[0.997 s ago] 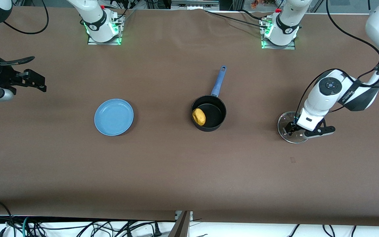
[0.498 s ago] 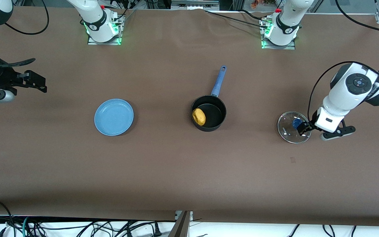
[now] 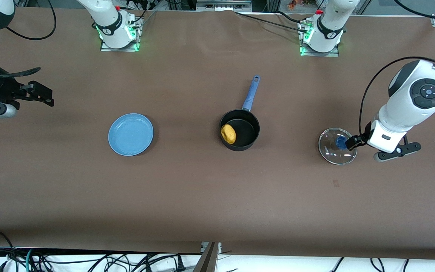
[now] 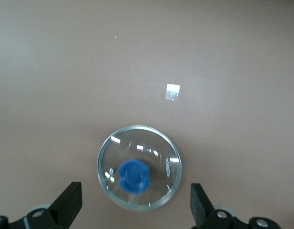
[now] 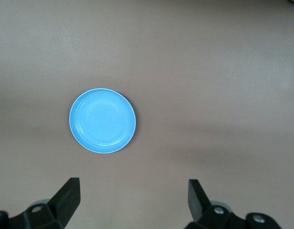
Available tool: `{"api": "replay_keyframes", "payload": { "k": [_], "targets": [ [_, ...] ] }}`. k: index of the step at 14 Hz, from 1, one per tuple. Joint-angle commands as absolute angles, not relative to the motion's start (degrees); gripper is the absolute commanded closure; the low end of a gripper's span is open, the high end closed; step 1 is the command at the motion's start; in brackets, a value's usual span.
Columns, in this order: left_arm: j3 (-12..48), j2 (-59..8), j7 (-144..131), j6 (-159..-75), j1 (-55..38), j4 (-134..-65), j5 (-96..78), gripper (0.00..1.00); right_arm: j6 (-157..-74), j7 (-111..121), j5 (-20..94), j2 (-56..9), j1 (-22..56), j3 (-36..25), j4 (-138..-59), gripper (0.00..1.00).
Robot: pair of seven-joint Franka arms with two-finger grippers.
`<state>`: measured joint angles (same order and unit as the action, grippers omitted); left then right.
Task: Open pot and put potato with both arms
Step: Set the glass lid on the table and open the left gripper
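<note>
At mid-surface, the pot stands uncovered, its blue handle pointing toward the robots' bases, with the potato lying inside against the wall on the right arm's side. Toward the left arm's end of the brown surface, the glass lid lies flat with its blue knob up; the left gripper hangs well above the lid, its fingers spread wide with nothing between them, the lid showing free below them in the left wrist view. At the right arm's end, the right gripper hangs in the air over the edge of the surface, its fingers equally wide apart and empty. Between that gripper and the pot sits a light-blue plate, bare, seen whole in the right wrist view well apart from the fingers.
</note>
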<state>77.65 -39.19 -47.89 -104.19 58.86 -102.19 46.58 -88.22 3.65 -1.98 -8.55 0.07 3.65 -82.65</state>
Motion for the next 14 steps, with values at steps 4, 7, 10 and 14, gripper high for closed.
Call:
{"api": "replay_keyframes", "payload": {
  "k": [4, 7, 10, 14],
  "targets": [
    [76.38, -38.85, -45.97, -80.72, 40.98, -78.25, 41.14, 0.0, -88.42, 4.75, -1.93, -8.17, -0.18, 3.78, -83.23, 0.0],
    [76.2, -38.85, -46.05, -73.85, 35.88, -70.78, 40.61, 0.0, -88.33, 4.75, -1.85, -8.17, -0.18, 3.78, -83.23, 0.0],
    [76.11, -38.94, -43.09, -69.09, 34.37, -63.91, 40.34, 0.01, -88.33, 4.75, -1.93, -8.17, -0.18, 3.78, -83.23, 0.0],
    [71.65, -38.59, -24.65, -65.22, 35.16, -58.55, 40.52, 0.01, -88.42, 4.66, -1.85, -8.17, -0.18, 3.78, -83.23, 0.0]
  ]
}}
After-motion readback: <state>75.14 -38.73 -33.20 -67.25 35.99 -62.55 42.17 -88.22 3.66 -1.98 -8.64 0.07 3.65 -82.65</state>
